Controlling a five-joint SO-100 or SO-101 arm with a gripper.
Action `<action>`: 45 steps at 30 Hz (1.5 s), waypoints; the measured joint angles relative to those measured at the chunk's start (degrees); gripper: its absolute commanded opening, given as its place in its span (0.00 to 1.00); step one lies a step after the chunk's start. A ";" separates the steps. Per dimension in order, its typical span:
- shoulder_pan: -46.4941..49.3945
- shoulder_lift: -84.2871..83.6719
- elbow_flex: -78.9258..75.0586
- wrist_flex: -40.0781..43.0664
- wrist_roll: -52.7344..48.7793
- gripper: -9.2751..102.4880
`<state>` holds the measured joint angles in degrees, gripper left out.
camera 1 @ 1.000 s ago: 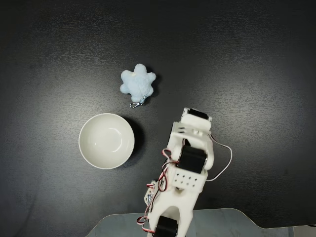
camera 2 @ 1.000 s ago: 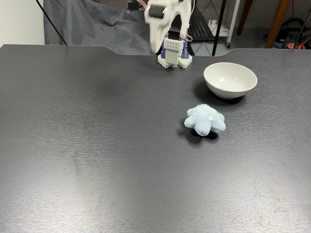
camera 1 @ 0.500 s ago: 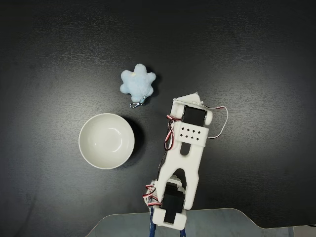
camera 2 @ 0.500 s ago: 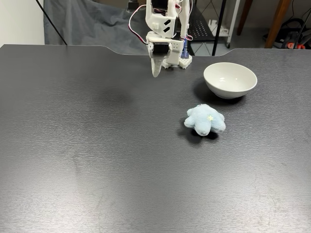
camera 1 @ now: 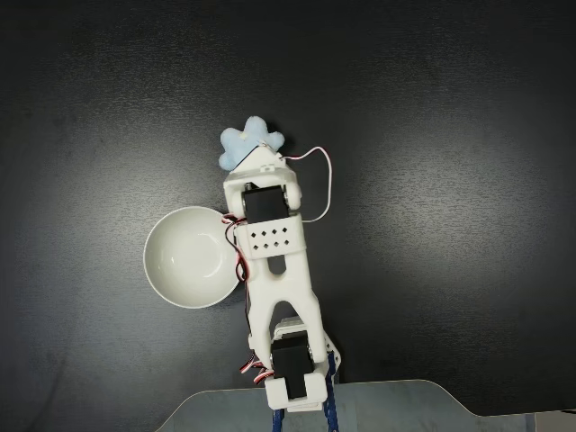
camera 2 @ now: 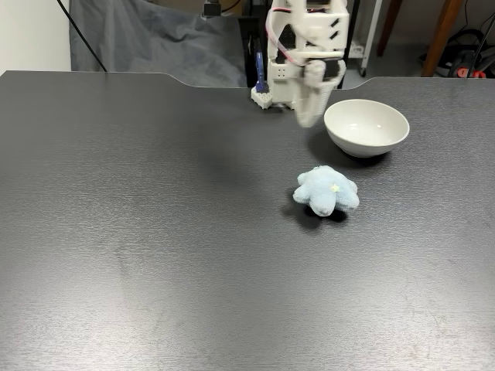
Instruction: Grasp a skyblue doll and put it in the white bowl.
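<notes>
Pale sky-blue and fluffy, the small lobed plush doll (camera 2: pixel 326 191) lies flat on the dark grey textured counter (camera 2: pixel 139 232), apart from everything else in a fixed view taken from the front. A tiny yellowish mark sits on its top. In a fixed view taken from above, the doll (camera 1: pixel 245 144) shows as a few rounded lobes past the tip of the arm, with the rest of it covered by the arm's white head.

The round, glossy white bowl (camera 2: pixel 366 127) stands upright on the counter, near the doll and farther from the camera in the front view. Its smooth inside holds nothing. From above, the bowl (camera 1: pixel 184 257) sits to the left of the arm, and the arm's plastic overlaps its right rim.

The white plastic robot arm (camera 1: pixel 275 270) reaches from the bottom edge of the picture from above up towards the doll, with red and white wires looping along its side. In the front view the pincer (camera 2: pixel 309 116) hangs above the counter, blurred, pointing down just left of the bowl and clear of the doll. Its fingers are pressed together, though blur softens them from the front, and the arm's own body covers them from above.
</notes>
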<state>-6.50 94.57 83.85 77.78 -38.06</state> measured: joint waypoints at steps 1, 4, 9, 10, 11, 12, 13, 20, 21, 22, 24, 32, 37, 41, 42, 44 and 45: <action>-0.97 0.00 0.00 0.00 -0.26 0.08; -2.64 0.00 0.00 0.00 -0.35 0.08; -2.81 0.00 0.00 0.00 -0.35 0.08; -2.81 0.00 0.00 0.00 -0.35 0.08; -2.81 0.00 0.00 0.00 -0.35 0.08; -2.81 0.00 0.00 0.00 -0.35 0.08; -2.81 0.00 0.00 0.00 -0.44 0.08; -3.78 -3.08 -0.09 0.09 -1.23 0.33; -3.69 -3.69 -0.09 0.44 -1.32 0.38; -3.43 -4.04 -0.09 0.97 -1.41 0.44; -3.08 -4.39 -0.09 2.20 -1.58 0.54; -3.52 -4.39 -0.18 3.16 -1.93 0.69; -3.60 -4.57 -0.18 3.16 -1.93 0.69; -3.60 -8.61 -1.05 3.16 -1.93 0.69; -3.60 -10.55 -1.23 3.16 -1.93 0.69; -3.60 -14.77 -1.67 3.16 -1.76 0.69; -3.52 -16.70 -2.11 3.16 -1.76 0.69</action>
<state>-10.02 77.87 81.74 80.95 -39.81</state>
